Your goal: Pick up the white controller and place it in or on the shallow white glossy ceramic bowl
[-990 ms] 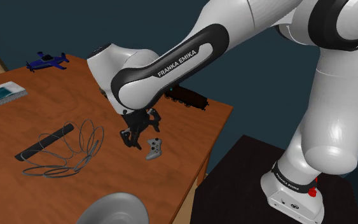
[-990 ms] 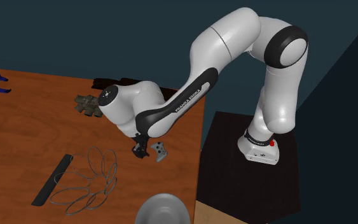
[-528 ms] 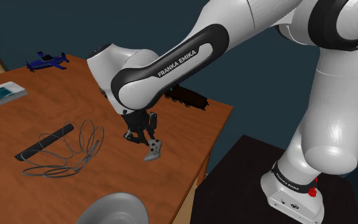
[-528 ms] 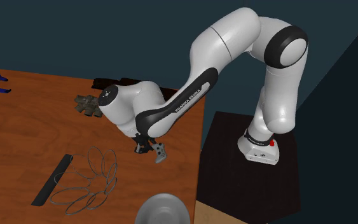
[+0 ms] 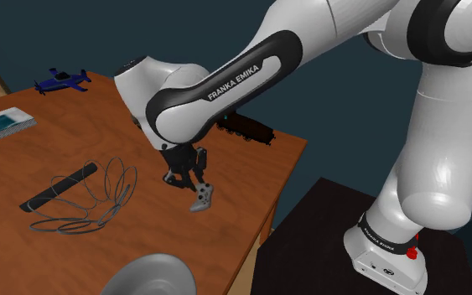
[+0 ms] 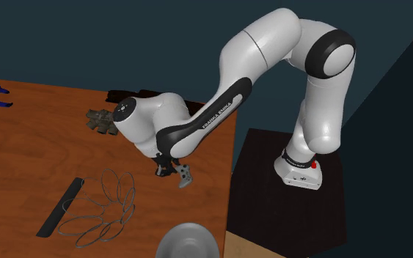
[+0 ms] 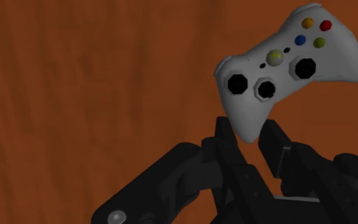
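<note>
Wrist view: gripper (image 7: 248,132) clamps the controller (image 7: 285,70) by one grip, coloured buttons showing. Shoulder view adds the bowl (image 5: 152,275), well apart from the controller.

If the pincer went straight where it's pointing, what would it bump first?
The pincer points down at the wooden table. The white controller clasped by one grip sticks out ahead, so that would probably touch bare tabletop first; the gap is hard to judge.

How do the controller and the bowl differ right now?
The controller is clasped by one handle in the pincer; the bowl sits free near the table edge. The controller carries black sticks and coloured buttons; the bowl is plain. The bowl looks wider than the controller. Both are pale.
</note>
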### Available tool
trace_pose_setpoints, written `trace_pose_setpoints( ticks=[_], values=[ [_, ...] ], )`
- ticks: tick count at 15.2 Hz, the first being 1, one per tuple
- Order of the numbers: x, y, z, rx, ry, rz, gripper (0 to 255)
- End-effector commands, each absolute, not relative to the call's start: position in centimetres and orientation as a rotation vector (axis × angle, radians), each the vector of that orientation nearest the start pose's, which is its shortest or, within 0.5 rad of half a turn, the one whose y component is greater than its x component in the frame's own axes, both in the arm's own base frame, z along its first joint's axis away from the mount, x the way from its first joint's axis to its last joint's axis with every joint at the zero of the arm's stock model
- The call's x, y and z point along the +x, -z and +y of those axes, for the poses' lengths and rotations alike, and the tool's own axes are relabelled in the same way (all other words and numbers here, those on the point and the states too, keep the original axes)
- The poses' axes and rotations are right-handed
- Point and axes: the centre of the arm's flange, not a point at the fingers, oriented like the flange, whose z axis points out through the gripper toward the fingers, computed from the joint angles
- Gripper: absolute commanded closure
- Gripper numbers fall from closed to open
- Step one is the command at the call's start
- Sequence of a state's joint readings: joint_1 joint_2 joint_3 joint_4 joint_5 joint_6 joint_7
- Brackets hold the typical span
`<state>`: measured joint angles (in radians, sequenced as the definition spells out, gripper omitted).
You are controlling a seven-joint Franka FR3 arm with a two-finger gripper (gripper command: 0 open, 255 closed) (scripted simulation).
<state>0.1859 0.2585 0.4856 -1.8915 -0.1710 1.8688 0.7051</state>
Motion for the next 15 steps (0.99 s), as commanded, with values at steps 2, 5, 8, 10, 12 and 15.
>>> trace_pose_setpoints(
  ticks=[2, 5, 8, 10, 12, 15],
  values=[
    [47.1, -37.8, 34.2, -3.313, -0.280, -0.064, 255],
    [47.1, -39.4, 34.2, -3.313, -0.280, -0.064, 255],
    [47.1, -41.0, 34.2, -3.313, -0.280, -0.064, 255],
    [47.1, -42.1, 34.2, -3.313, -0.280, -0.064, 255],
    [47.1, -43.1, 34.2, -3.313, -0.280, -0.064, 255],
    [47.1, -44.7, 34.2, -3.313, -0.280, -0.064, 255]
  ],
)
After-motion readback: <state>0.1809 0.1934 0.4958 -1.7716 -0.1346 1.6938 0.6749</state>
